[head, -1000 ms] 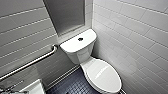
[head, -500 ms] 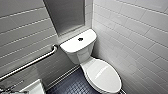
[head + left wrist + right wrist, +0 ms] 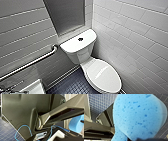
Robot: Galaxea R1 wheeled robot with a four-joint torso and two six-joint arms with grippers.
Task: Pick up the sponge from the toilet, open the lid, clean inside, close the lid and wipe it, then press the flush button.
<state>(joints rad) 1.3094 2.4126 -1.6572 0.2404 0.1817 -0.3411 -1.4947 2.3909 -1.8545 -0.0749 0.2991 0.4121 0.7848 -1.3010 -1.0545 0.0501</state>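
Corner: toilet [image 3: 82,53], white, lid [image 3: 103,75] down flat. Blue sponge [image 3: 137,116] up close, right gripper [image 3: 144,139] clamped on its edge, hanging over dark floor tiles [image 3: 100,105]. Small dark flush button [image 3: 80,39] mid tank top.

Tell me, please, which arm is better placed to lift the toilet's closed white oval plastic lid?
Left, probably. The bright blue soft sponge hangs close before the right wrist camera, apparently gripped by that arm. The white oval plastic lid lies shut on the white ceramic toilet; the left arm appears free.
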